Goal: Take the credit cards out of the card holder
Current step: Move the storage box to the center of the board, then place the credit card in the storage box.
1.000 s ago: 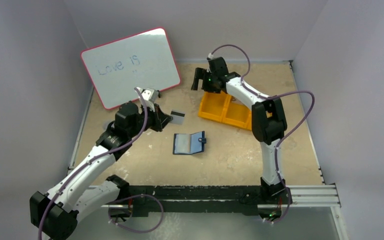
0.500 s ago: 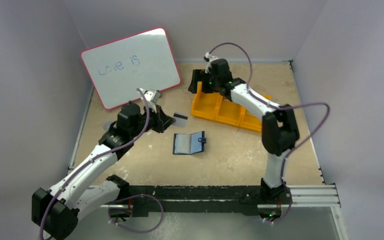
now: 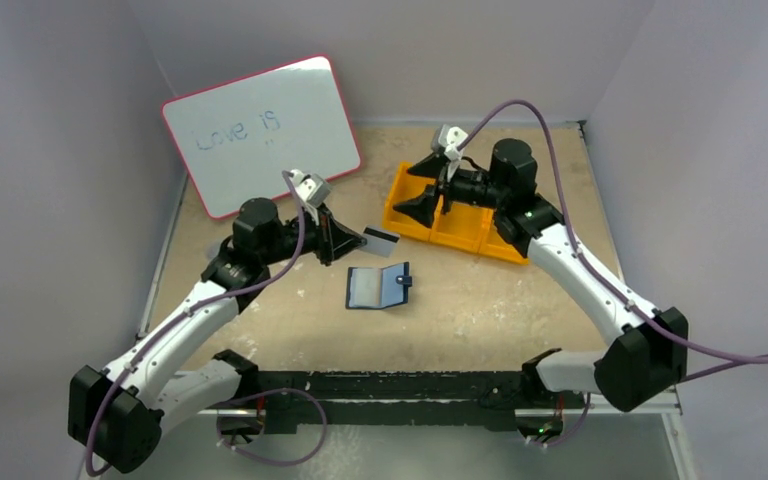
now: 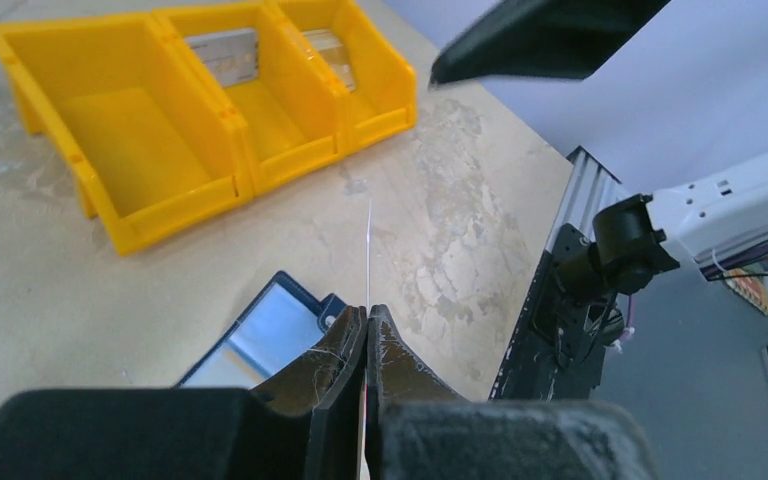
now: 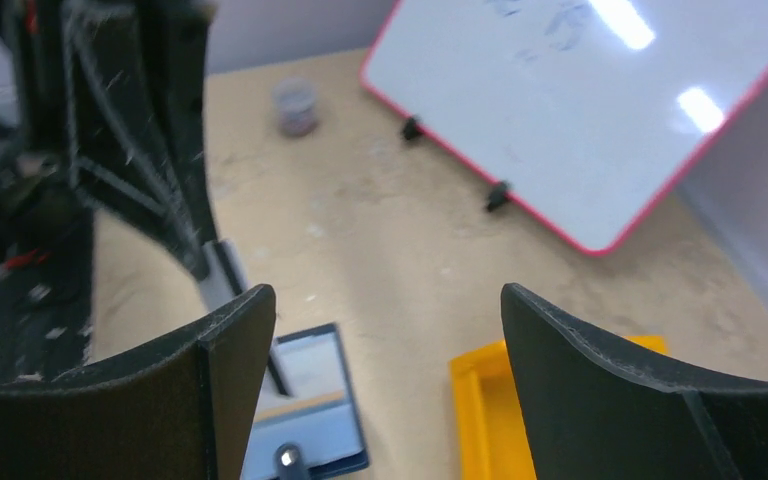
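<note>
Passing 1 credit card between claws, above the bench (image 3: 480,310).
Left claw (image 3: 353,240) is pinched shut on the credit card (image 3: 382,238), which sticks out past the fingertips and shows edge-on in the left wrist view. The card hangs in the air just beyond the open card holder (image 3: 378,287), which lies flat on the bench. Right claw (image 3: 412,212) is spread wide and empty, pointed at the card from over the orange tray (image 3: 480,240), near but not touching. Likely a handover. The right claw should square its pads to the card's flat faces, take the free end clear of the left fingertips, and grip firmly before the left lets go. The thin card may slip or twist. 2 tray compartments seem to hold pale flat things. Whether the holder's pockets contain more cards cannot be told.
</note>
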Robot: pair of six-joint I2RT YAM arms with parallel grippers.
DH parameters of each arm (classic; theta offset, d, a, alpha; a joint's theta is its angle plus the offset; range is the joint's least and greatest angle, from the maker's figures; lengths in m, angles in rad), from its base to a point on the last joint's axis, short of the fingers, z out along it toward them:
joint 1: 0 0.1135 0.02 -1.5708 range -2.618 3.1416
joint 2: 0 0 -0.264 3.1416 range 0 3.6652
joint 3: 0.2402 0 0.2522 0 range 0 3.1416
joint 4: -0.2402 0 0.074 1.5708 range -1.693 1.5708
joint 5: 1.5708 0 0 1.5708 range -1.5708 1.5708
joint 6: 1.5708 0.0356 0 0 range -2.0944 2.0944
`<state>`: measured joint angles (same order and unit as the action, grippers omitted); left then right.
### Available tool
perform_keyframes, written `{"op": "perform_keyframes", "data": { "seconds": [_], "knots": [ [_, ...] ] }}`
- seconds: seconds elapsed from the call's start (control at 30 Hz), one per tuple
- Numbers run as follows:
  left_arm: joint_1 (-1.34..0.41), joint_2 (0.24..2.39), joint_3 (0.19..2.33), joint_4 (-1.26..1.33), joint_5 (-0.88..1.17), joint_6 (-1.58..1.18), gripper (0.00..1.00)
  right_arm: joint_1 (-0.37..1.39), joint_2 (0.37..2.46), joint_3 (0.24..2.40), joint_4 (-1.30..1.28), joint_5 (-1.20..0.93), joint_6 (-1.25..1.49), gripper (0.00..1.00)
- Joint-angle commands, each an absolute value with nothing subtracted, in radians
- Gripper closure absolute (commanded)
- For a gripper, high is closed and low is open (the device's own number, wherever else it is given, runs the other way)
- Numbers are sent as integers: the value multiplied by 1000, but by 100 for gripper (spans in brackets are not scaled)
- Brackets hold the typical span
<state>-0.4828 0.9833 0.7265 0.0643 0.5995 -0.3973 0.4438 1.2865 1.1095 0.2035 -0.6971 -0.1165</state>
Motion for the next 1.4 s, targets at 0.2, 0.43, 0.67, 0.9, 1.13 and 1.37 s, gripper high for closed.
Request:
{"op": "perform_keyframes", "data": {
  "seconds": [0.2, 0.43, 0.67, 0.9, 1.13, 1.37],
  "knots": [
    [-479, 940, 815, 131, 714, -343, 100, 456, 1380, 1247, -154, -1137, -245, 25],
    [-479, 960, 809, 139, 718, -378, 100, 458, 1413, 1287, -146, -1202, -218, 47],
    [-480, 954, 779, 194, 698, -409, 100, 488, 1461, 1289, -154, -1178, -209, 53],
    [-480, 964, 783, 165, 703, -397, 100, 488, 1457, 1283, -122, -1198, -186, 58],
    [-480, 984, 790, 138, 701, -381, 100, 488, 1470, 1300, -128, -1254, -188, 59],
    [-480, 993, 797, 133, 701, -376, 100, 488, 1481, 1311, -172, -1254, -210, 81]
  ]
}}
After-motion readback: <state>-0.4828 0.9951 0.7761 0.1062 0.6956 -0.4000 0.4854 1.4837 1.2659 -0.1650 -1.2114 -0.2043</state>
